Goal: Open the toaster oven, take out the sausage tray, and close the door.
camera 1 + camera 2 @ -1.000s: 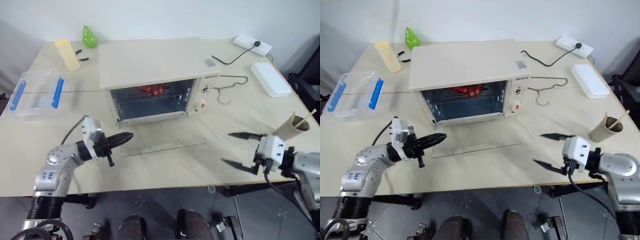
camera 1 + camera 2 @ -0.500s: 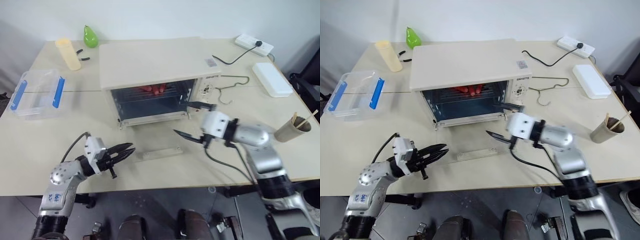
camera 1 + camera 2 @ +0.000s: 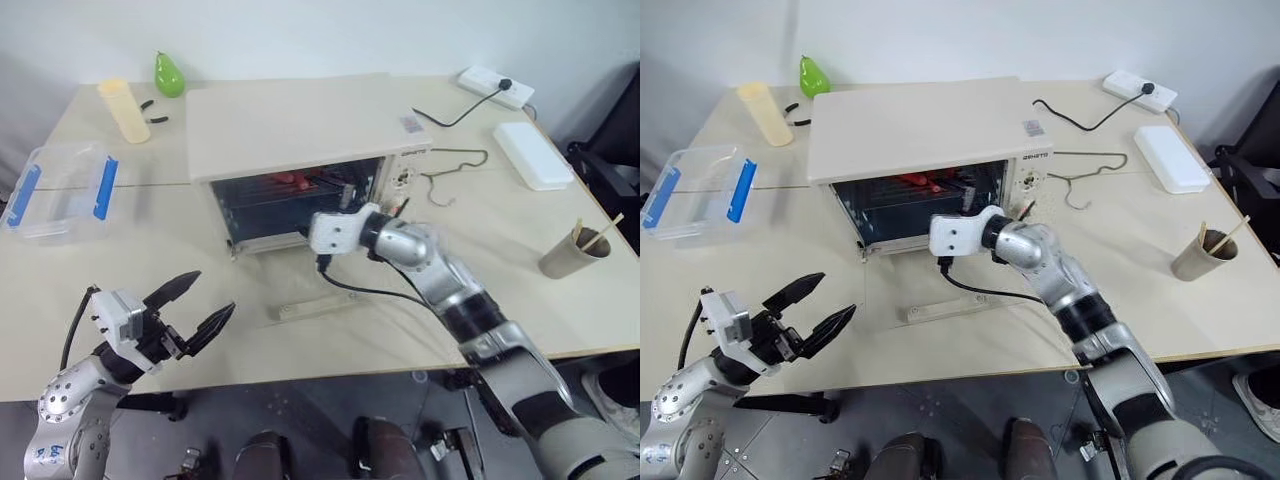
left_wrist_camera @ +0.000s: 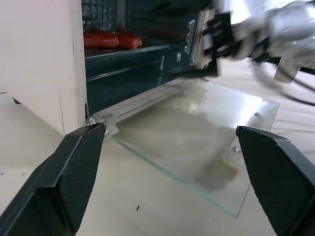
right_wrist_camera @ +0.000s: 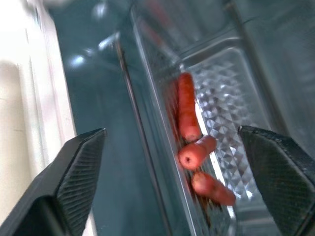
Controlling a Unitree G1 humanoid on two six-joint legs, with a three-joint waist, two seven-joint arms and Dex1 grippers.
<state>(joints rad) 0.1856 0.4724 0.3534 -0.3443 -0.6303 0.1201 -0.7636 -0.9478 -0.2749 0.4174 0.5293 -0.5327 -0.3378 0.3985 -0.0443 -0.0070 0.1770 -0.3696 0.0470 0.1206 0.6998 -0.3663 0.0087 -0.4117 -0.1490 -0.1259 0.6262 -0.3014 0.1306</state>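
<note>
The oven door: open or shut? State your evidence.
Open. The door lies flat on the table in front of the toaster oven, leaving the sausage tray inside exposed.

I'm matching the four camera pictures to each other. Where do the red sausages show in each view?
Left eye view: the sausages lie deep inside the open toaster oven.
Right eye view: same spot, under the oven top.
Left wrist view: on the rack, past the flat glass door.
Right wrist view: three on the sausage tray.
Shared landmark: the oven cavity.

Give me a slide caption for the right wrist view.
Open right end effector reaching into the oven toward the tray holding three sausages.
</note>
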